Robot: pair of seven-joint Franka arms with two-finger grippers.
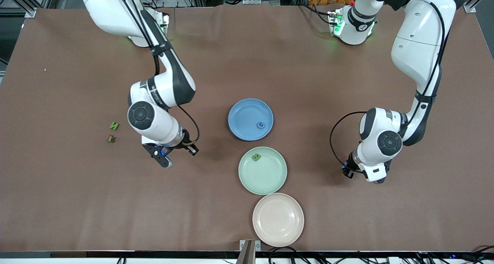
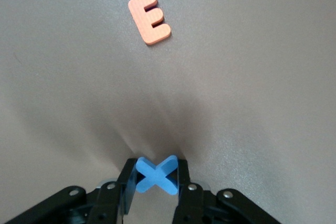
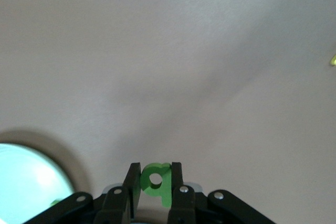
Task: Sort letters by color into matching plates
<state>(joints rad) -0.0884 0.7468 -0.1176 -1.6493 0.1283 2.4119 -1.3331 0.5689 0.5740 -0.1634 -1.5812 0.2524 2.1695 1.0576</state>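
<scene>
My left gripper (image 2: 156, 169) is shut on a blue X letter (image 2: 156, 176), low over the bare table toward the left arm's end (image 1: 379, 180). My right gripper (image 3: 156, 174) is shut on a green letter (image 3: 157, 181) with a round hole, over the table toward the right arm's end (image 1: 166, 162). The blue plate (image 1: 243, 117) holds one blue letter (image 1: 261, 125). Just nearer the camera, the mint green plate (image 1: 264, 175) holds one green letter (image 1: 255, 157). Its rim (image 3: 26, 182) shows in the right wrist view.
An orange E (image 2: 150, 18) lies on the table close to my left gripper. A green letter (image 1: 114, 126) and a small red and green pair (image 1: 111, 139) lie toward the right arm's end. A beige-pink plate (image 1: 278, 219) sits nearest the camera.
</scene>
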